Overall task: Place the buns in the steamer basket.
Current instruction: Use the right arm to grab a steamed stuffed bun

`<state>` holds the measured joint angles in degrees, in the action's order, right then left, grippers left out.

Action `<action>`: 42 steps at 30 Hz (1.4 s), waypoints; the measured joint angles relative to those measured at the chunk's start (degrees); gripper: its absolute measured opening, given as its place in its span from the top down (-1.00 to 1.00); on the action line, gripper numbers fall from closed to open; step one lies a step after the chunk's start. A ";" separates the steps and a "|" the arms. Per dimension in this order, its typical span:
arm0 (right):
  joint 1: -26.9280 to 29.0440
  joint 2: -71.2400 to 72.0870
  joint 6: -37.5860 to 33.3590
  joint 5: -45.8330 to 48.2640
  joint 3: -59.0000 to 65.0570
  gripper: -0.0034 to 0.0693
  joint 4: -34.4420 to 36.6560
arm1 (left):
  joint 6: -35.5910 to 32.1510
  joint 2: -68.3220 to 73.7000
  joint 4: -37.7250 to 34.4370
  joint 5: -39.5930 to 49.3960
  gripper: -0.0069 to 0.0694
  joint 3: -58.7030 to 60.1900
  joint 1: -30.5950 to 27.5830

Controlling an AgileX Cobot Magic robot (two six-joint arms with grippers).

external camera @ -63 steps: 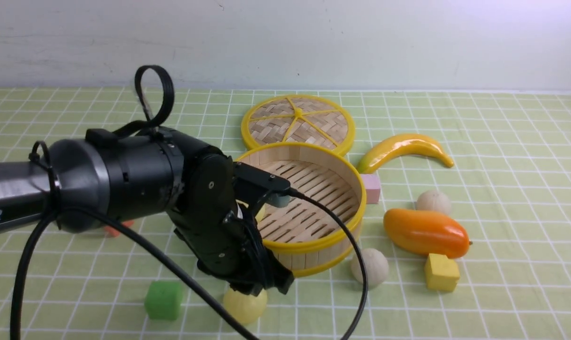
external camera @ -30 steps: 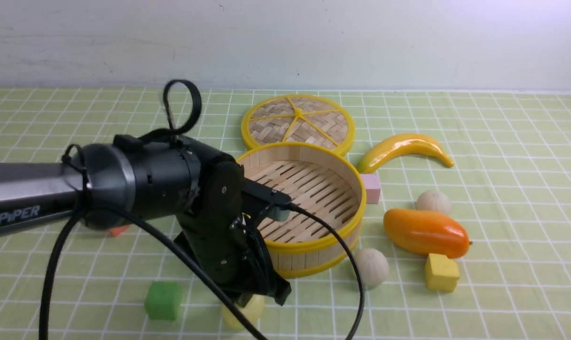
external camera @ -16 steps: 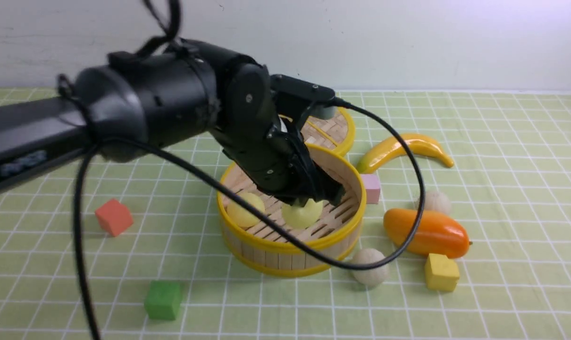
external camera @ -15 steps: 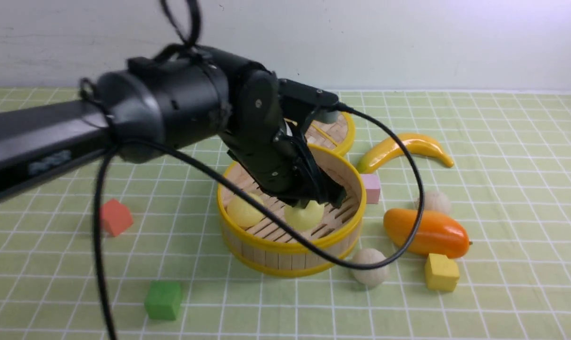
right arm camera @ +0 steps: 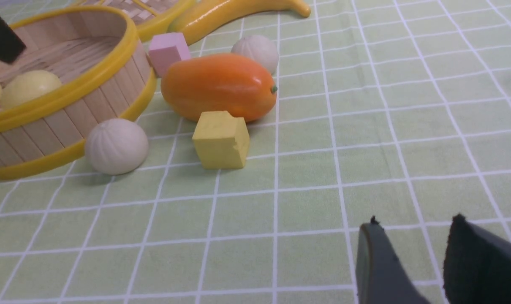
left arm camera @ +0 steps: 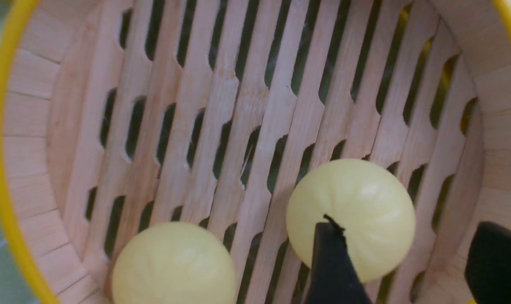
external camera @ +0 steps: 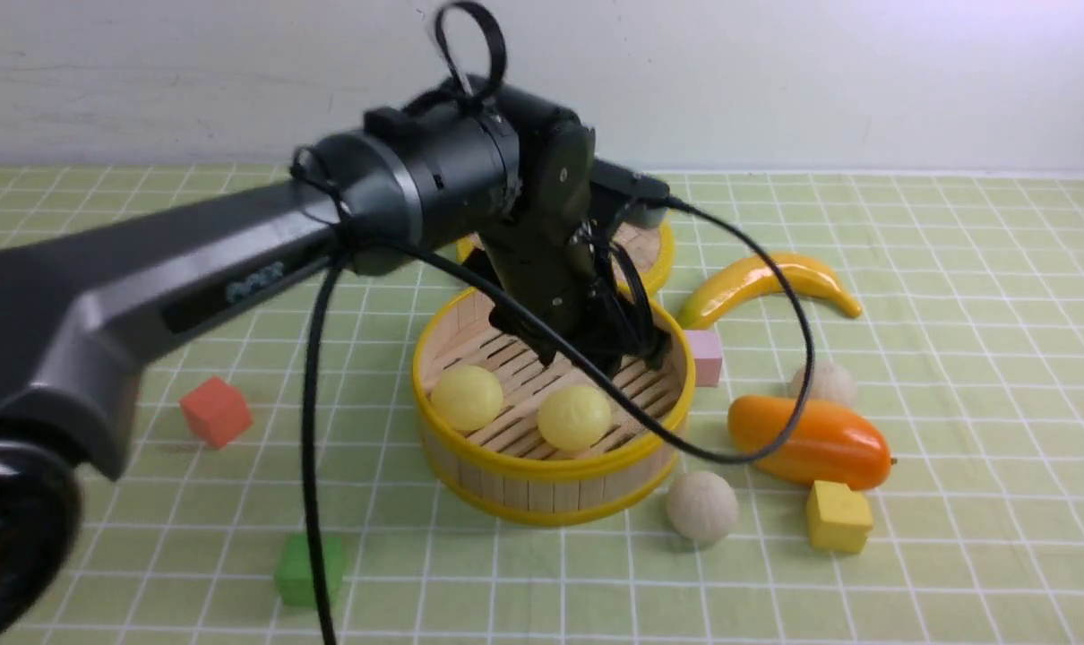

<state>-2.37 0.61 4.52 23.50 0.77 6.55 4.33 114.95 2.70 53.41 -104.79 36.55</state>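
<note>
The steamer basket [external camera: 551, 461] stands mid-table and holds two smooth pale yellow buns [external camera: 467, 397] [external camera: 575, 417]. My left gripper [external camera: 609, 354] hangs open and empty just above the basket's far right part. In the left wrist view its fingers [left arm camera: 331, 261] straddle the rim side of one yellow bun [left arm camera: 357, 207] without gripping it; the other yellow bun [left arm camera: 173, 264] lies beside it. Two off-white pleated buns lie on the cloth, one by the basket's front right [external camera: 702, 506], one behind the mango [external camera: 824, 381]. My right gripper [right arm camera: 416, 219] is slightly open and empty, low over the cloth.
An orange mango [external camera: 808, 442], a yellow banana [external camera: 766, 282], a pink cube [external camera: 705, 356] and a yellow cube [external camera: 838, 517] lie right of the basket. The flat woven lid [external camera: 649, 260] lies behind it. A red cube [external camera: 216, 411] and a green cube [external camera: 296, 569] lie to the left.
My left gripper closed on a yellow bun in front of the basket, carried it up into the basket, let it go and drew back a little toward the far side.
</note>
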 joint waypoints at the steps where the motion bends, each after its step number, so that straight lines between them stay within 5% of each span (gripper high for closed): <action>1: 0.00 0.00 0.00 0.00 0.00 0.25 0.00 | 1.10 -4.13 0.00 0.09 -0.02 0.90 0.14; 7: 0.00 0.00 0.00 0.00 0.00 0.25 0.00 | 1.50 -27.04 -3.21 -7.32 0.85 16.55 0.34; 19: 0.00 0.00 0.00 0.00 0.00 0.25 0.00 | 1.55 -76.74 -9.06 -42.96 0.85 75.59 0.34; 23: 0.00 0.00 0.00 -0.32 0.05 0.25 -0.06 | 3.16 -91.55 -10.67 -48.22 0.85 87.22 0.34; 28: 0.00 0.00 2.55 -4.63 0.67 0.25 4.77 | 4.14 -100.75 -11.25 -48.58 0.85 92.26 0.34; 36: 0.00 0.00 9.69 -17.57 0.57 0.25 27.32 | 4.43 -106.22 -11.45 -47.11 0.85 96.10 0.34; 39: -0.91 -1.10 8.67 -10.73 -3.50 0.25 29.14 | 4.43 -106.22 -11.50 -44.83 0.85 96.34 0.34; 42: -2.08 -12.71 0.78 6.32 -17.02 0.31 26.60 | 4.49 -106.22 -11.50 -42.73 0.85 96.35 0.34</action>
<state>-4.45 -12.10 5.29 29.82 -16.25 33.15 8.82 8.73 -8.81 10.68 -8.44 36.89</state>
